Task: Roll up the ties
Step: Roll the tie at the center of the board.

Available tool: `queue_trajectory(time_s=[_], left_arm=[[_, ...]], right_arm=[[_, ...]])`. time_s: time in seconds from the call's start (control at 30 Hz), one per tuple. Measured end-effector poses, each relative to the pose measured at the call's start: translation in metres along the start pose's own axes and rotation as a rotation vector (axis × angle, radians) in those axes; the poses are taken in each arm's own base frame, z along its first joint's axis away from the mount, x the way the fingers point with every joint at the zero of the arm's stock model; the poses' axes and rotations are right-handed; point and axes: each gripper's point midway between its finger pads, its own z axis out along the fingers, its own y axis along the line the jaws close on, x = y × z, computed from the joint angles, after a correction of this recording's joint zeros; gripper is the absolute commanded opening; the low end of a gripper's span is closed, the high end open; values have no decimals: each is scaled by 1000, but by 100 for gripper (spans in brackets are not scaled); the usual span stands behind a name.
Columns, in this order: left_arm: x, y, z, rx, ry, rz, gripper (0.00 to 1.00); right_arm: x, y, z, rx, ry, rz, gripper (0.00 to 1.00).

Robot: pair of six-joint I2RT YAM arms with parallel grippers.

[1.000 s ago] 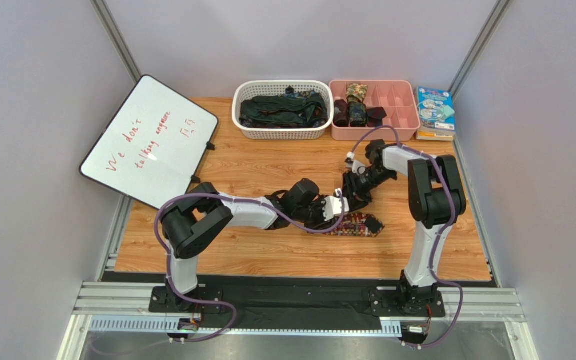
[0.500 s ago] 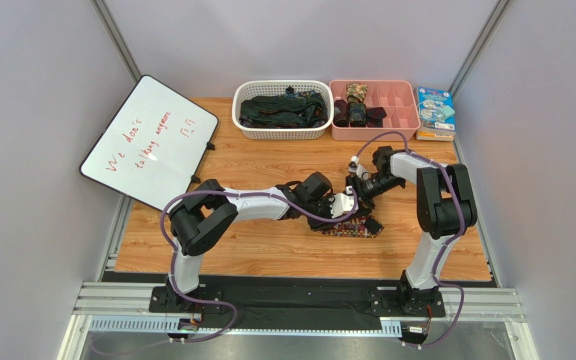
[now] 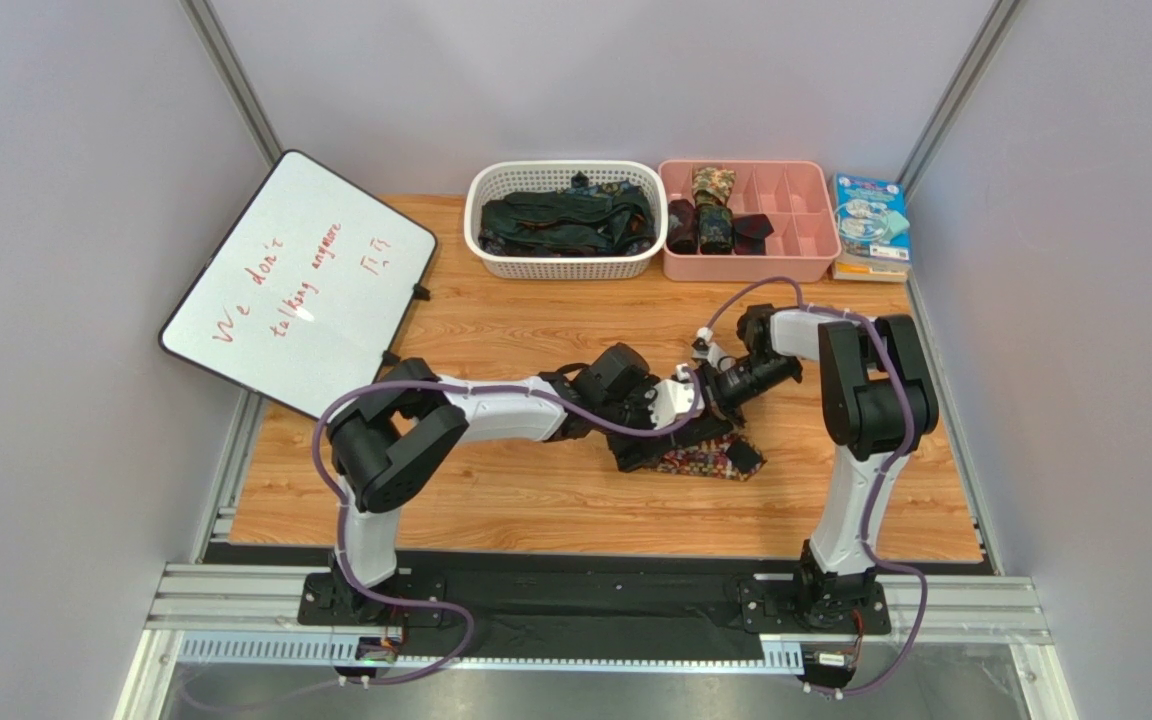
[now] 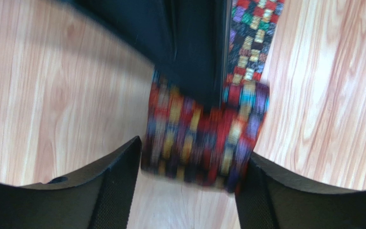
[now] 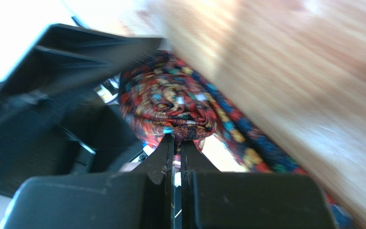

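A tie [image 3: 714, 459] with a busy red, orange and blue pattern lies partly rolled at mid-table. In the left wrist view its coil [image 4: 204, 138] sits blurred between my left gripper's [image 4: 193, 157] wide-open fingers, the flat tail [image 4: 251, 38] running away over the wood. From the top view, the left gripper [image 3: 683, 402] and the right gripper [image 3: 710, 389] meet over the coil. My right gripper [image 5: 180, 138] is shut, pinching a fold at the edge of the spiral coil [image 5: 166, 102]. The left gripper's black body fills the left of that view.
At the back stands a white basket [image 3: 564, 267] of dark loose ties. Beside it is a pink tray [image 3: 808, 233] holding a camouflage roll [image 3: 713, 185] and a dark roll [image 3: 713, 225]. A whiteboard [image 3: 297, 285] leans at the left. A blue box [image 3: 871, 222] lies back right.
The left jaws have spread wider around the coil. The right jaws opened, then closed onto the coil's edge. Both grippers shifted slightly over the tie.
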Motion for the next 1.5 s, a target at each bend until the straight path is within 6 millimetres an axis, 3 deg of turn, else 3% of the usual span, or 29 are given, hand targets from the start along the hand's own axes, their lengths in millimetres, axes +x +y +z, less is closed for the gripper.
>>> queue_trajectory(time_s=[0.17,0.3,0.43,0.57,0.67,0.77,1.0,1.2,1.27,1.33,1.37,1.47,1.5], left_arm=[[13,-7,-16,11,-58,-39,82],[11,-13,-17,36,-114,-66,83],[-5,-15,-16,50,-199,-73,94],[-31,-11,-17,48,-304,-38,95],[-39,-10,-13,52,-351,1,90],[-35,-11,-8,62,-357,34,89],[5,-24,-4,82,-323,81,84],[4,-22,-6,63,-337,92,82],[3,-21,-6,56,-339,92,78],[3,-20,-6,49,-341,92,62],[2,-19,-6,44,-342,90,40],[3,-14,-6,22,-336,84,21],[3,-14,-6,22,-332,86,19]], right_arm=[[2,-14,-2,82,6,36,0],[4,-22,-4,136,15,71,0],[5,-26,-4,197,31,80,0],[3,-23,0,257,66,62,0],[2,-21,6,274,107,72,0],[1,-19,8,295,129,66,0],[-3,-15,13,329,159,40,0],[0,-11,20,330,177,23,0],[0,-8,24,322,185,11,0],[-1,-4,30,312,194,-2,0],[-2,-2,32,309,196,-8,0],[-3,1,35,305,202,-22,0],[-3,1,35,300,203,-25,0]])
